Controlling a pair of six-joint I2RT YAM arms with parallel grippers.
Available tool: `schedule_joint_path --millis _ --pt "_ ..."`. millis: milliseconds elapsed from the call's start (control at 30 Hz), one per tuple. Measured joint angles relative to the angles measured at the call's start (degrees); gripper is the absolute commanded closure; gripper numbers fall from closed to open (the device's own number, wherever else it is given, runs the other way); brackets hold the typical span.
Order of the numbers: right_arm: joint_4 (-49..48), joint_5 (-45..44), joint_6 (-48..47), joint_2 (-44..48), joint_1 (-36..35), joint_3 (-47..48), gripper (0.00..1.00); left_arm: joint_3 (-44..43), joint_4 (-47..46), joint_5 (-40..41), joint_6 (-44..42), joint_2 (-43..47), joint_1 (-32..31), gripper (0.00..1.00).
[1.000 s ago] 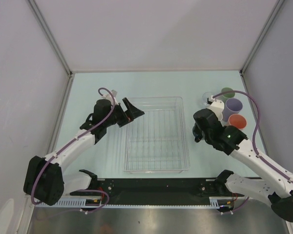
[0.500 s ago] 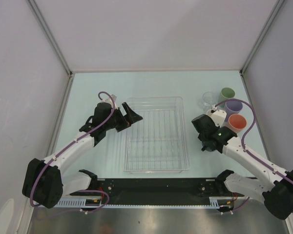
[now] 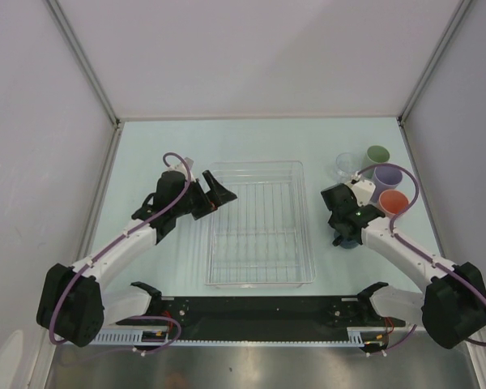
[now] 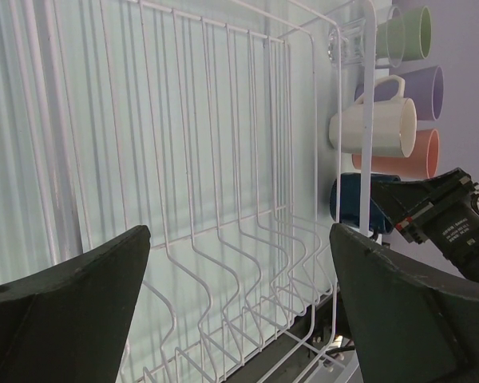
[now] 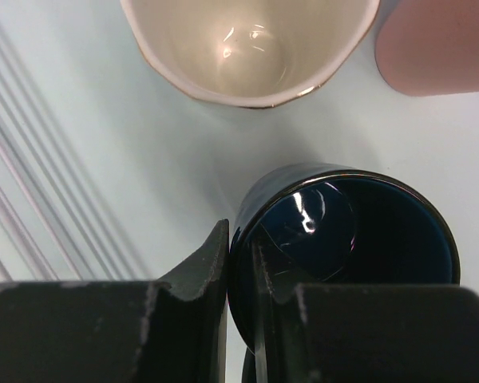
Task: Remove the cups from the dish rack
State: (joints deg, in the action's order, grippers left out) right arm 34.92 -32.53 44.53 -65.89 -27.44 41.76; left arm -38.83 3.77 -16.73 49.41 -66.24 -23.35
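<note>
The clear dish rack [image 3: 259, 275] with its wire grid [image 4: 223, 199] lies mid-table, and no cup shows inside it. My right gripper [image 5: 241, 255] is shut on the rim of the dark blue mug [image 5: 359, 231], one finger inside and one outside, just right of the rack [image 3: 348, 238]. Beside it stand the cream mug [image 5: 247, 48], salmon tumbler [image 3: 394, 202], lavender tumbler [image 3: 387, 176], green tumbler [image 3: 378, 154] and clear glass [image 3: 344, 164]. My left gripper [image 3: 220, 188] hangs open at the rack's far left corner with nothing between its fingers [image 4: 80, 311].
The five standing cups cluster at the far right of the table, close to the right wall [image 3: 462, 121]. The left wall [image 3: 32, 162] stands well off from the rack. The arm bases and a black rail [image 3: 259, 312] run along the near edge.
My right arm has come down with the dark blue mug beside the cream mug. The left gripper has barely shifted.
</note>
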Motion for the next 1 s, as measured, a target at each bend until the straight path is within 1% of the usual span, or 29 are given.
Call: schedule_joint_path --millis 267,667,933,967,1000 --pt "-4.0 1.1 -1.9 -4.0 3.0 -0.7 1.00 0.2 -0.1 0.0 0.0 0.3 -0.1 0.00" --pt "-8.7 -0.3 -5.2 -9.4 4.4 0.3 1.00 0.2 -0.1 0.1 -0.4 0.3 -0.2 0.00" --pt "-9.5 -0.6 -5.8 -10.1 4.7 0.7 1.00 0.2 -0.1 0.0 -0.5 0.2 -0.2 0.00" --pt "-9.4 -0.5 -5.8 -9.9 4.7 0.7 0.99 0.2 -0.1 0.0 -0.5 0.2 -0.2 0.00" --pt "-9.1 -0.3 -5.8 -9.6 4.6 0.7 0.96 0.2 -0.1 0.0 -0.5 0.2 -0.2 0.00"
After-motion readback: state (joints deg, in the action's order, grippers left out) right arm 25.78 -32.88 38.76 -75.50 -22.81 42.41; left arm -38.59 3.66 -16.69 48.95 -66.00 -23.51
